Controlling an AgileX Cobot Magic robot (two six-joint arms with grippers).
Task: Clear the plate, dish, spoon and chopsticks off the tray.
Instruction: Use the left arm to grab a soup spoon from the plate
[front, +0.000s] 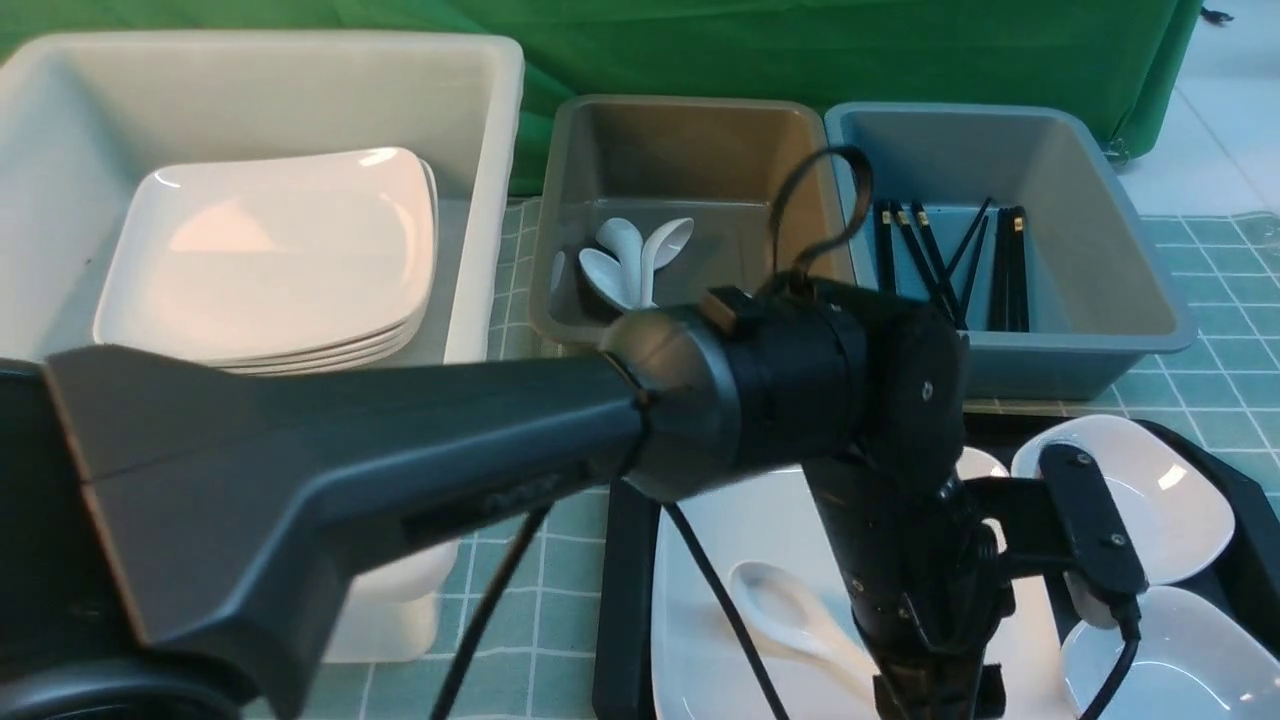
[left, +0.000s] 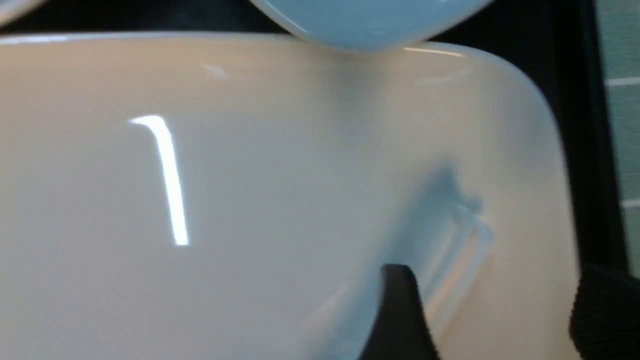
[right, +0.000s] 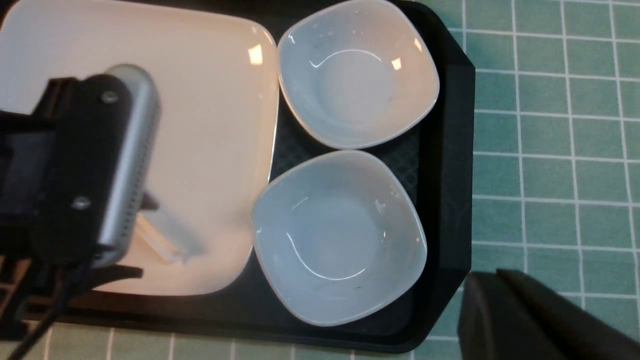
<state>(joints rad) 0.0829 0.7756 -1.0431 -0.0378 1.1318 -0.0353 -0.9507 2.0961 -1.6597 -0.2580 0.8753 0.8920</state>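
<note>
Left pincer (left: 495, 280) wide, apparently astride the spoon (front: 785, 605) on the plate (front: 690, 640); next, clamp its handle; right pincer (right: 480, 295) closed

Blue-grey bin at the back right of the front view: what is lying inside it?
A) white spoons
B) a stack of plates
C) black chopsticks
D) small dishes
C: thin black chopsticks lie in the blue-grey bin, while the white spoons sit in the grey-brown bin beside it.
</note>
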